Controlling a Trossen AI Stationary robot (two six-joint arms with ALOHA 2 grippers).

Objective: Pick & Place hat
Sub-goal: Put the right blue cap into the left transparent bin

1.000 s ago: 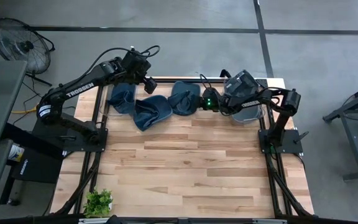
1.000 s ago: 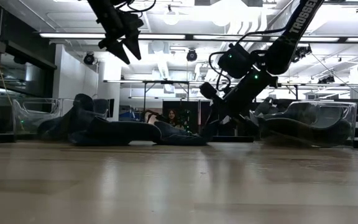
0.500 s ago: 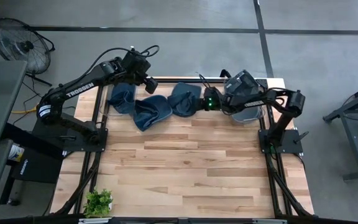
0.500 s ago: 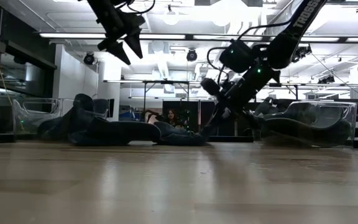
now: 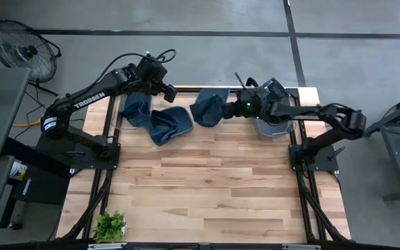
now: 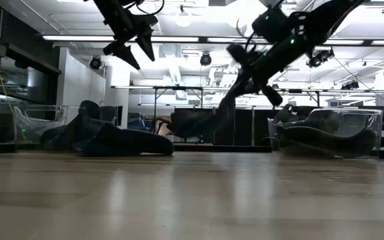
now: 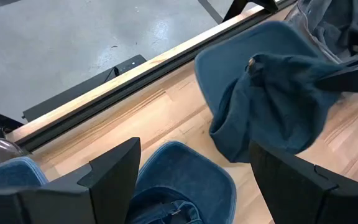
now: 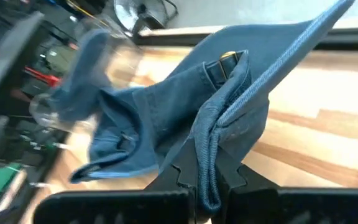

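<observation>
Even, bright overhead light fills the high view, with soft shadows. In the low view, ceiling strip lights (image 6: 199, 40) glare and leave the arms as dark silhouettes; the near worktop (image 6: 192, 200) is blurred. The right wrist view's background is smeared.

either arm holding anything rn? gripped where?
Right end effector is shut on a blue denim hat, pinching a fold of its fabric, lifted off the table. Left end effector is open, empty.

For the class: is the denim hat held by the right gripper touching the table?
Apart. In the low view, the denim hat hangs from the right gripper, with background showing between its lowest edge and the table.
</observation>
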